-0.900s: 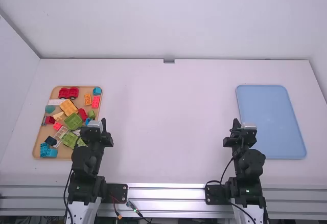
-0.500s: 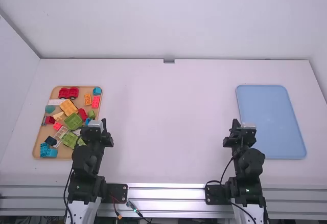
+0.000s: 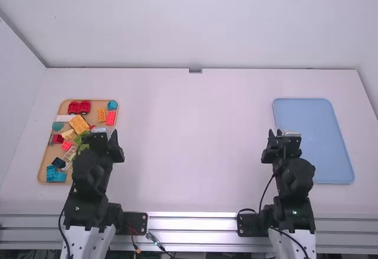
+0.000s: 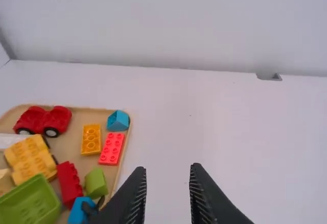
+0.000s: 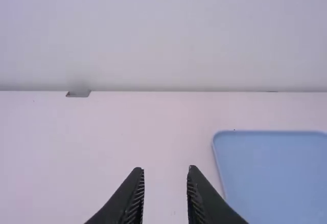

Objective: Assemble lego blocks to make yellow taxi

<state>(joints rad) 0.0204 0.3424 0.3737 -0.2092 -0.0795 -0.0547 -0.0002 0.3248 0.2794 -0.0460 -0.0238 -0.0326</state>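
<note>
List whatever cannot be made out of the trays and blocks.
High view: tan tray's near right corner, behind the black left arm; blue tray's near left corner, behind the black right arm.
Left wrist view: large green block, cut by left edge.

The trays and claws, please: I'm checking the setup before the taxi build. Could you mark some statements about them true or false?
1. The red wheeled piece lies on the tan tray. True.
2. The blue tray is at the robot's left. False: it is at the right.
3. The left claw is gripping a green block. False: it is open and holds nothing.
4. The right claw is open. True.
</note>
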